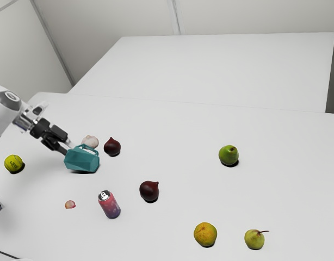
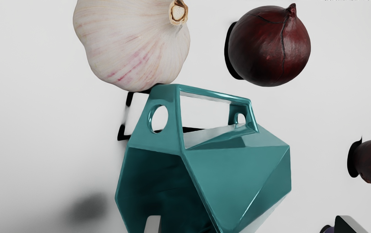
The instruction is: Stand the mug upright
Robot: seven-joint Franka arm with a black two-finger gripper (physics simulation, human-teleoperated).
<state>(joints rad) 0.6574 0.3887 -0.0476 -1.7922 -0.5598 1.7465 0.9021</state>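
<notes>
Fingers (image 2: 153, 225): wide apart, gripping nothing
Teal mug (image 2: 237, 171): on its side, handle toward garlic (image 2: 133, 42)
Mug's mouth: near one finger

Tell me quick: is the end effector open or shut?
End effector: open, fingers wide apart, one at the mouth of the mug, not gripping it.

Garlic bulb (image 2: 133, 42), red onion (image 2: 267, 48) near it, upright can (image 1: 109, 206), stemmed pear (image 1: 254, 240)
</notes>
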